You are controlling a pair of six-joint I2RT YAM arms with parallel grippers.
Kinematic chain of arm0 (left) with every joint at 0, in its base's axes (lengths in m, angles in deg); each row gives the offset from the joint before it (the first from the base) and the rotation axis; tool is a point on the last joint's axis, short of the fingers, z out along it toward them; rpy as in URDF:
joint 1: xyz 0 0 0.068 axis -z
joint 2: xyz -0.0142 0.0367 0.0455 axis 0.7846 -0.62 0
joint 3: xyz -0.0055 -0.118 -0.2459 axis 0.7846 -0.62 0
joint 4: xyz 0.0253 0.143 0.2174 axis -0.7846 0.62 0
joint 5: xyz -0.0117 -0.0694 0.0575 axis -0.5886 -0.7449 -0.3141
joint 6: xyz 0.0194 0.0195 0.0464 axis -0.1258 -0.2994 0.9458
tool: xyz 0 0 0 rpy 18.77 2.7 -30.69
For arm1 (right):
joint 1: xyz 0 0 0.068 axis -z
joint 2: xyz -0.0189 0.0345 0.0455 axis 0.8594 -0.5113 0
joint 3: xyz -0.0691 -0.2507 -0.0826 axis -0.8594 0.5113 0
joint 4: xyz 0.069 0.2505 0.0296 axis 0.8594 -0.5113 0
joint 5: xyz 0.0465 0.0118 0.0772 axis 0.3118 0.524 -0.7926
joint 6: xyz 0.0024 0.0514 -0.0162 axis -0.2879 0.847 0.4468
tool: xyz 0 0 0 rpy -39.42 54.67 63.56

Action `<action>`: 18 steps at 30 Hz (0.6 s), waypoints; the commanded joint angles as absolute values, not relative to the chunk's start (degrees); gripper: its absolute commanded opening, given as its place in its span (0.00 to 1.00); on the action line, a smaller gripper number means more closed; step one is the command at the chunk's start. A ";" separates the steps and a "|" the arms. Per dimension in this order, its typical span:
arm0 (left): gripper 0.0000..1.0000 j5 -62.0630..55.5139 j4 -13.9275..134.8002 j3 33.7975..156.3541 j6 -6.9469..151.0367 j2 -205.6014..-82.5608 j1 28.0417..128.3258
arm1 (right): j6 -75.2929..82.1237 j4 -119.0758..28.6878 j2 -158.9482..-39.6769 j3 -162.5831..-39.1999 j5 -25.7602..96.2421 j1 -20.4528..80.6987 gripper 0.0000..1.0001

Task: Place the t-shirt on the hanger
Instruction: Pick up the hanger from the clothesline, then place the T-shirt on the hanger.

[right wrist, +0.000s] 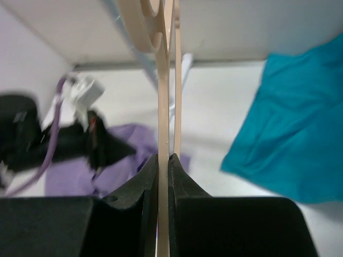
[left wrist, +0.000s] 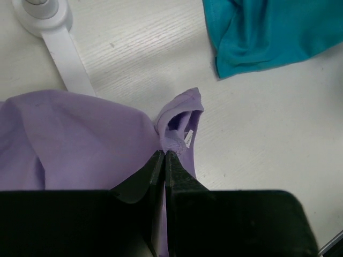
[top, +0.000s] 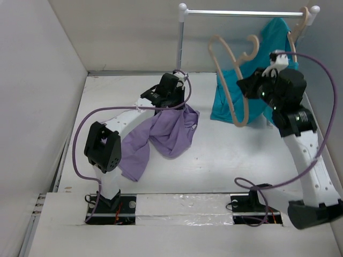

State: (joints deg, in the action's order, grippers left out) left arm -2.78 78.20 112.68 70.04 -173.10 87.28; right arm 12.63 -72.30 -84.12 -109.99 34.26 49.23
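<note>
Top view: the left gripper (top: 174, 100) pinches the purple t-shirt (top: 170, 131), which lies bunched on the table (top: 225, 166). The right gripper (top: 245, 85) holds the hanger (top: 241, 120) aloft.
Left wrist view: jaws closed on the t-shirt's neckline.
Right wrist view: jaws clamp the hanger's thin arm.

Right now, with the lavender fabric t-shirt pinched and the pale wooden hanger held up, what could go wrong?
The left gripper pinches only a small fold at the collar of the lavender fabric t-shirt; it may slip out when lifted. The right gripper clamps one thin arm of the pale wooden hanger, which could twist. The teal t-shirt hangs close by and might snag.
</note>
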 commanded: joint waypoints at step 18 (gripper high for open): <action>0.00 -5.30 79.51 122.23 65.43 -173.18 82.80 | 30.26 -84.33 -60.84 -84.23 26.62 32.80 0.00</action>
